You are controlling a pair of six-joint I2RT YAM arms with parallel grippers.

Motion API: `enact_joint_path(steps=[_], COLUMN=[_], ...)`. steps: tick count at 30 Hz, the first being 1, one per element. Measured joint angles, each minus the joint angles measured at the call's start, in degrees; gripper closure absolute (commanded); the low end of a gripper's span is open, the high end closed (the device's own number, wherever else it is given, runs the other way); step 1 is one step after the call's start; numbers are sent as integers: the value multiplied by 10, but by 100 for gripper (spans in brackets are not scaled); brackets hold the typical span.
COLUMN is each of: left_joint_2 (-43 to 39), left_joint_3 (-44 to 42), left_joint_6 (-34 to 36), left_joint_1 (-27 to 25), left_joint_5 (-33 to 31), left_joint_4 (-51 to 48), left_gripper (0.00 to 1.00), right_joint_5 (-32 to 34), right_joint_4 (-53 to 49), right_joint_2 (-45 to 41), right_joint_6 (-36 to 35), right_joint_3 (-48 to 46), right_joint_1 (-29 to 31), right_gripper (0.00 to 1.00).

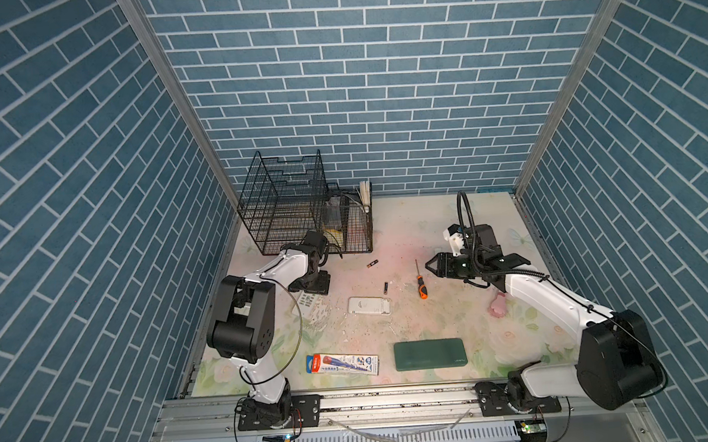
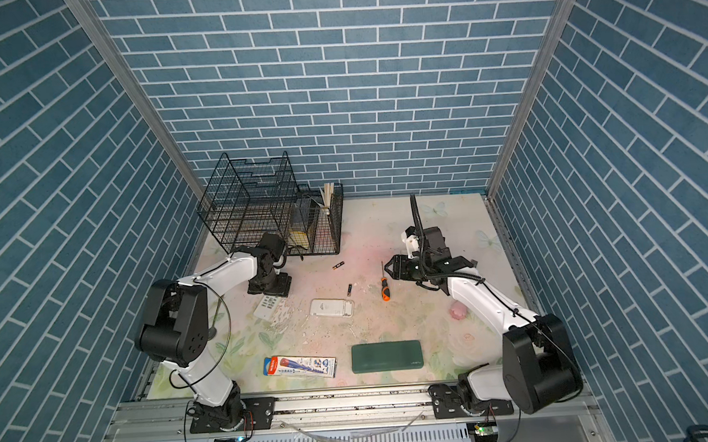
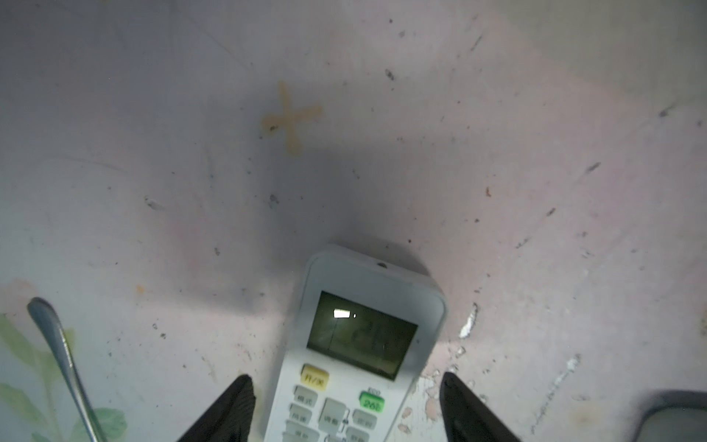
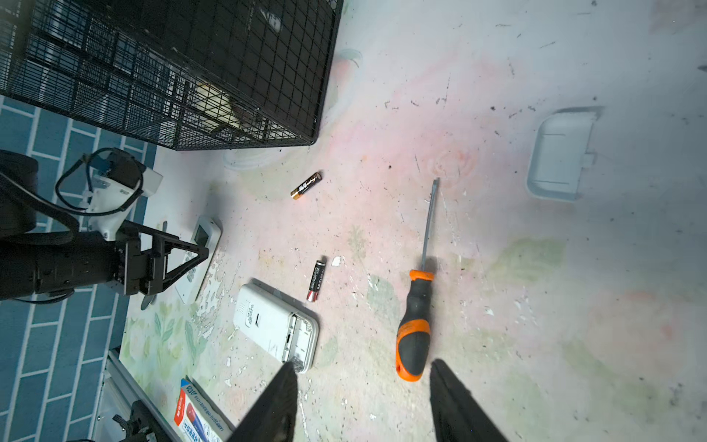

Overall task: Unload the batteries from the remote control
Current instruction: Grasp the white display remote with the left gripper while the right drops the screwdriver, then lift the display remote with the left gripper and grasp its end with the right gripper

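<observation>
Right gripper (image 4: 363, 402) hangs spread wide, nothing held, above the screwdriver (image 4: 415, 325). Two batteries (image 4: 316, 280) lie loose beyond it, beside the opened remote control (image 4: 277, 329). Left gripper (image 3: 346, 409), parted, straddles another remote (image 3: 363, 344), whose lower half is cut off.

both arms (image 1: 280, 271) (image 2: 485, 302) have white shells, black joint housings and thin black cables looped alongside. black base plates (image 1: 279, 413) carry screws. gripper fingers (image 4: 275, 405) are black, tapering wedges.
</observation>
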Motion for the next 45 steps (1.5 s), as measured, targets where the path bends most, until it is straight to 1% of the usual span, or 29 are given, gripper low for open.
enact_joint_path(steps=[4, 10, 16, 18, 22, 26, 30, 35, 40, 45], left_joint_2=[19, 28, 31, 31, 30, 18, -6, -54, -130, -198], left_joint_3=[4, 3, 3, 3, -1, -17, -45, -92, -141, -161], left_joint_6=[4, 3, -2, -3, -10, -21, -43, -86, -139, -184], left_joint_1=[2, 5, 12, 14, 15, 16, 18, 18, 18, 18], left_joint_5=[0, 0, 2, 0, 0, 3, 21, 79, 127, 155], left_joint_4=[2, 8, 17, 20, 26, 43, 66, 90, 118, 140], left_gripper=[24, 30, 43, 49, 56, 59, 61, 63, 64, 65], right_joint_5=[5, 8, 9, 9, 9, 6, 1, 0, 5, 17], right_joint_4=[-6, -9, -9, -9, -9, -9, -7, 0, 21, 47], right_joint_2=[-1, -1, -1, -1, -1, -1, -1, 0, 0, 6], right_joint_6=[0, 0, 0, 0, 0, 0, 0, 1, 14, 31], right_joint_3=[0, 0, 0, 0, 0, 0, 0, 0, -3, -9], right_joint_1=[0, 0, 0, 0, 0, 0, 1, 10, 38, 84], right_gripper=[45, 47, 49, 49, 51, 53, 53, 54, 54, 53])
